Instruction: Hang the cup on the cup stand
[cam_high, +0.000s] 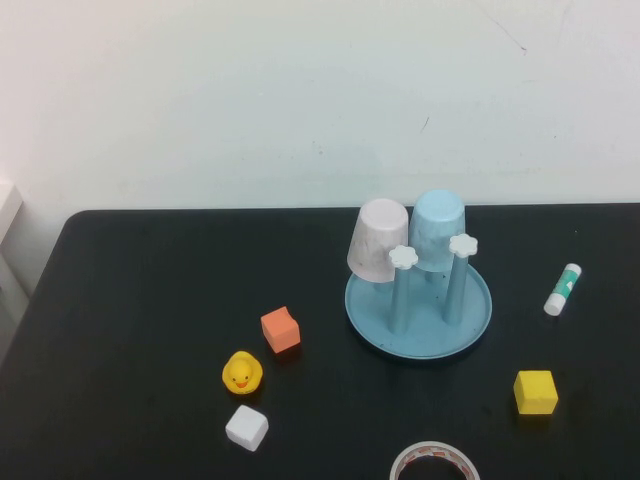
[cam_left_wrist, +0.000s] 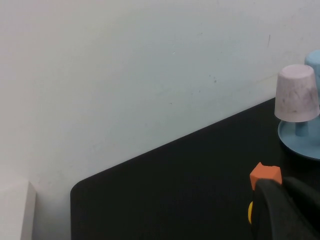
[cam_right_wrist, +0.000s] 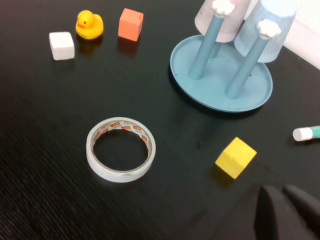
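cup (cam_high: 438, 230): upside down on rear peg of cup stand (cam_high: 418, 315), beside pinkish cup (cam_high: 379, 240) | left claw (cam_left_wrist: 285, 210): pressed together, near orange cube (cam_left_wrist: 265, 174) | right claw (cam_right_wrist: 287, 212): pressed together, near yellow cube (cam_right_wrist: 235, 157)

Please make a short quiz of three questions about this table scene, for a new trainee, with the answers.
1. True or false: the blue cup already sits upside down on a peg of the stand.
2. How many pegs are free? A) none B) two C) four
3. Which thing lies nearest the stand's left side?

Key:
1. True; the pink cup hangs beside it.
2. B: two pegs with white knobs stand bare in front.
3. The orange cube.

Both grippers are shut and away from the stand: left gripper, right gripper.
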